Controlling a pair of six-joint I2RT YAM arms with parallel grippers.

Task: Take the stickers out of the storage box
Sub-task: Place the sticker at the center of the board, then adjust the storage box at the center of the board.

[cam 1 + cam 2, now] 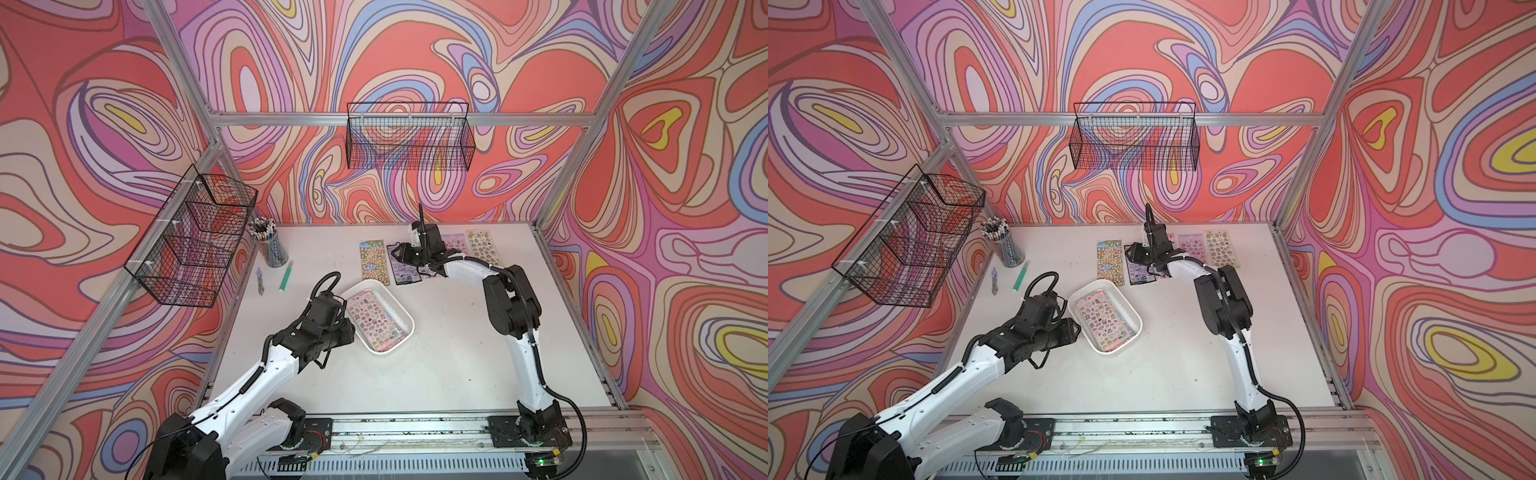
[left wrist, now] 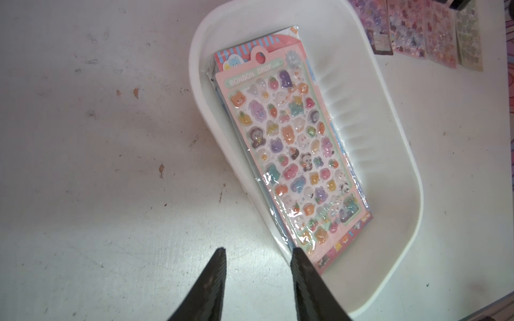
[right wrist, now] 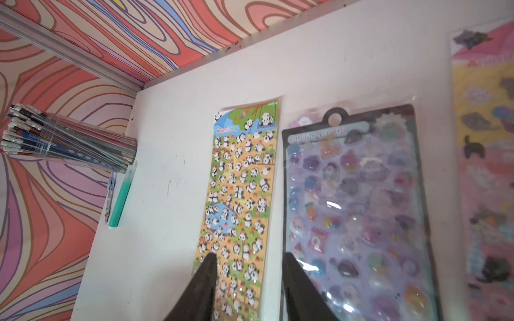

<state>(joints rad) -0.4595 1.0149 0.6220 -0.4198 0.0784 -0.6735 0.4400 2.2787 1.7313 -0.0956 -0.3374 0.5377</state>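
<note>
The storage box point(image 1: 406, 318) lies near the middle of the white table point(image 1: 436, 365), set at an angle. In it is a stack of stickers point(image 2: 292, 155). The top sheet is pink, headed "BONBON DROP", and lies flat along one long wall of the box.

The left hand point(image 2: 258, 251) hovers at the left side of the box. Its fingers are apart with nothing between them, one over bare table and one over the rim by the corner of the top sheet.

Five more sheets lie in a row at the back of the table, out of the box:
- a panda sheet point(image 3: 242, 194)
- a purple sheet with a dark border point(image 3: 356, 208)
- two pink sheets point(image 1: 1192, 246)
- a cream sheet point(image 1: 1219, 248)

The right hand point(image 3: 249, 257) hangs over the gap between the panda sheet and the purple sheet. Its fingers are spread and it grips nothing.

At the back left corner stands a cup of pencils point(image 1: 272, 247). Just in front of it lie a green pen point(image 1: 286, 275) and a drawing compass point(image 1: 259, 281).
</note>
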